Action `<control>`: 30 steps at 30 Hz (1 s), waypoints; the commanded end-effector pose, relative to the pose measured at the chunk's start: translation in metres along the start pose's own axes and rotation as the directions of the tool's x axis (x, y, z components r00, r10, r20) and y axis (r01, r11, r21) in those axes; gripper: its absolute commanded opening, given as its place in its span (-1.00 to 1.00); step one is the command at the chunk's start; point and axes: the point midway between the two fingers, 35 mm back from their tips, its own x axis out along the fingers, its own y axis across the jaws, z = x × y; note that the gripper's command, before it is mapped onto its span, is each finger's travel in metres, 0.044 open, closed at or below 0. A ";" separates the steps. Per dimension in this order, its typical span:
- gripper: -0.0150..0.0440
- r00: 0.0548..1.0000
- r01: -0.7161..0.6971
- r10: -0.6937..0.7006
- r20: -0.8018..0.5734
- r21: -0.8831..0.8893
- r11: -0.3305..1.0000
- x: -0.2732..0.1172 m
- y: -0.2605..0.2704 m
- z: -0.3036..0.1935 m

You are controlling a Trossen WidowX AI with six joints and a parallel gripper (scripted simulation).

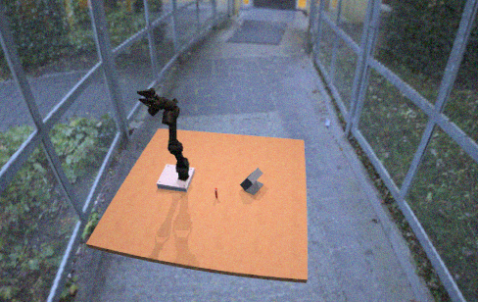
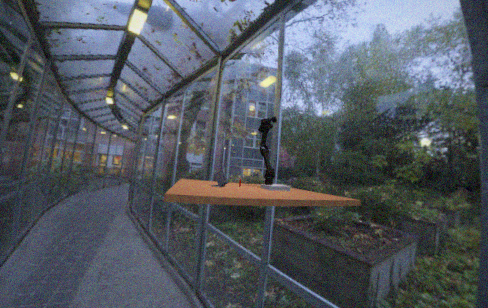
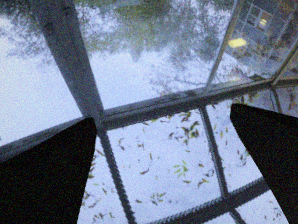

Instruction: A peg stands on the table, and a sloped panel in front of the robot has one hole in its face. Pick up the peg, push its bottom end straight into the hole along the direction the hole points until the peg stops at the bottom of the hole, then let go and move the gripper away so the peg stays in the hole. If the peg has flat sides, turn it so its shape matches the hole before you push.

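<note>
The peg (image 1: 215,193) (image 2: 240,183) is small, thin and red, darker toward its lower part in the top view. It stands upright on the orange table (image 1: 265,235) (image 2: 266,201), between the arm's base and the sloped panel. The grey panel (image 1: 258,174) (image 2: 220,182) rises at a slant from its small stand; its hole cannot be made out. My gripper (image 1: 140,96) (image 3: 164,117) is open and empty, with two black fingers wide apart. It is high above the table, on the far side of the arm's base from the peg. The wrist view shows neither peg nor panel.
The black arm (image 1: 172,132) (image 2: 266,145) stands raised on a white base plate (image 1: 167,183) (image 2: 282,188). The table's edges show in the top and exterior views. A glazed walkway with metal frames surrounds the table.
</note>
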 end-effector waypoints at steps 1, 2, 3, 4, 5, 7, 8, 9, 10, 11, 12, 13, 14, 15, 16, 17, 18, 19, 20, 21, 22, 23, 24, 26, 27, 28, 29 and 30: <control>0.95 1.000 -0.001 0.001 -0.001 0.001 1.000 0.000 0.001 0.000; 1.00 1.000 -0.005 0.005 -0.004 0.006 1.000 0.000 0.002 -0.001; 1.00 1.000 -0.011 0.011 -0.010 0.012 1.000 0.000 0.005 -0.002; 1.00 1.000 -0.019 0.020 -0.018 0.022 1.000 0.000 0.008 -0.004; 1.00 0.999 -0.030 0.031 -0.028 0.034 0.999 0.000 0.013 -0.006; 1.00 0.997 -0.056 0.060 -0.054 0.066 0.996 0.000 0.025 -0.012; 1.00 0.995 -0.069 0.075 -0.068 0.082 0.994 -0.001 0.032 -0.015; 1.00 0.993 -0.082 0.090 -0.082 0.098 0.992 -0.001 0.038 -0.018; 1.00 0.990 -0.094 0.105 -0.096 0.115 0.989 -0.002 0.044 -0.021; 1.00 0.989 -0.091 0.105 -0.105 0.131 0.987 -0.003 0.046 -0.023; 1.00 0.988 -0.087 0.105 -0.115 0.152 0.985 -0.004 0.048 -0.025; 1.00 0.987 -0.083 0.105 -0.125 0.173 0.982 -0.005 0.051 -0.027; 1.00 0.985 -0.080 0.108 -0.136 0.193 0.978 -0.007 0.054 -0.030; 1.00 0.983 -0.078 0.111 -0.148 0.214 0.974 -0.008 0.057 -0.032; 1.00 0.979 -0.085 0.124 -0.161 0.231 0.969 -0.009 0.063 -0.035; 1.00 0.974 -0.097 0.142 -0.175 0.245 0.965 -0.011 0.070 -0.039; 1.00 0.969 -0.108 0.160 -0.189 0.260 0.960 -0.013 0.077 -0.042; 1.00 0.963 -0.119 0.178 -0.203 0.274 0.954 -0.015 0.084 -0.045; 1.00 0.956 -0.129 0.196 -0.217 0.288 0.949 -0.018 0.091 -0.048; 1.00 0.949 -0.139 0.214 -0.230 0.303 0.943 -0.020 0.098 -0.052; 1.00 0.942 -0.149 0.232 -0.244 0.316 0.937 -0.023 0.104 -0.055; 1.00 0.933 -0.158 0.250 -0.258 0.330 0.931 -0.026 0.111 -0.058; 1.00 0.924 -0.166 0.267 -0.272 0.344 0.924 -0.029 0.117 -0.062; 1.00 0.905 -0.181 0.302 -0.300 0.371 0.911 -0.036 0.130 -0.068; 1.00 0.894 -0.188 0.319 -0.314 0.384 0.904 -0.040 0.136 -0.071; 1.00 0.883 -0.194 0.336 -0.327 0.397 0.897 -0.043 0.143 -0.075; 1.00 0.871 -0.200 0.352 -0.341 0.409 0.890 -0.048 0.149 -0.078; 1.00 0.859 -0.205 0.369 -0.355 0.422 0.883 -0.052 0.155 -0.081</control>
